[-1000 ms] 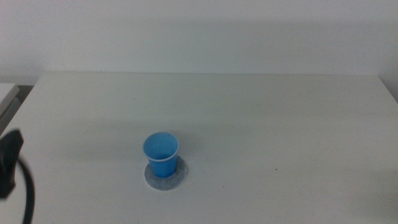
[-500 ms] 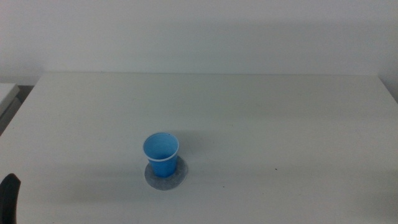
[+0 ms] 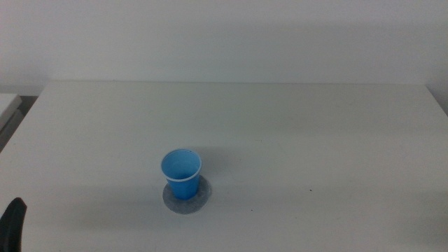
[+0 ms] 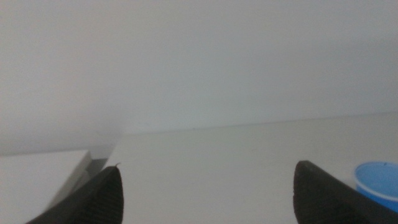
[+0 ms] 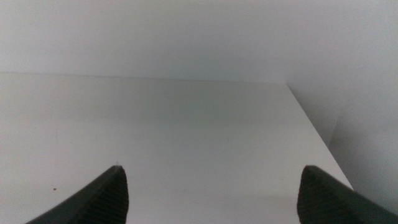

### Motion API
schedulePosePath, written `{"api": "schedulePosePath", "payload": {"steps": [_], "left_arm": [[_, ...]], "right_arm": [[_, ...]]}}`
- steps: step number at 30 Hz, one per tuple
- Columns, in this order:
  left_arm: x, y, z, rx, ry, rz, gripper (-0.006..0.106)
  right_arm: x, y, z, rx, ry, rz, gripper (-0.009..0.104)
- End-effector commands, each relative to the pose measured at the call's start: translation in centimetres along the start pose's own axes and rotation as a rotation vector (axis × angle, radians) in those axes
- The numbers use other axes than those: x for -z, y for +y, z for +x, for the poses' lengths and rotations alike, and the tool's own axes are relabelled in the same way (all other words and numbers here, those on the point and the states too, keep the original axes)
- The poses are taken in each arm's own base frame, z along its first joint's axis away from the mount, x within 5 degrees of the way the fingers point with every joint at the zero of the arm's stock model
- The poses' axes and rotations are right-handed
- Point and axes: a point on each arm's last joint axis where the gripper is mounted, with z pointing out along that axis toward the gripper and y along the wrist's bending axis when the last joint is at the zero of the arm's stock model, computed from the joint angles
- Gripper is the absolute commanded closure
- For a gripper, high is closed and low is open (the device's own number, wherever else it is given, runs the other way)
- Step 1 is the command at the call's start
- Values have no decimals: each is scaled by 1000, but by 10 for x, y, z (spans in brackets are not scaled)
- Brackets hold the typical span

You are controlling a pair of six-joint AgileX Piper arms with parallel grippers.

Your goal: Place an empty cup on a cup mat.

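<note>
Cup (image 3: pixel 181 172) upright on cup mat (image 3: pixel 198 201); left claw (image 4: pixel 205 186) spread, table's near-left edge.

small tapered disposable cup (image 3: pixel 181 172): bright blue outside, same blue inside, with a thin pale whitish line round the rim. The left wrist view only catches its blue top edge (image 4: pixel 377 182).
flat round felt-like cup mat (image 3: pixel 199 200): grey with fine darker and lighter speckles, kinda salt-and-pepper.
plain flat table (image 3: pixel 294 140): off-white, no pattern, just a tiny dark fleck or two.
wall behind the table (image 3: pixel 224 35): pale grey-white, plain.
left gripper (image 4: pixel 208 193): jaws dark, near black, matte.
right gripper (image 5: pixel 211 193): same dark charcoal-black jaws, no markings.
</note>
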Motion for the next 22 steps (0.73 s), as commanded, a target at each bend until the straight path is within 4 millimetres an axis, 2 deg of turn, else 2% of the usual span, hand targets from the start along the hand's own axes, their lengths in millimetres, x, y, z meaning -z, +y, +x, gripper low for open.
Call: {"api": "schedulePosePath", "payload": {"steps": [1,6,22], "left_arm": [[0,0,-2,-39,-18,-5,7],[0,1,-2,-93,-21,-10,7],[0,0,4,-65,38,0,7]], "right_arm": [[0,0,0,11,-8,0,2],[0,0,0,11,-8,0,2],[0,0,0,11,-8,0,2]]}}
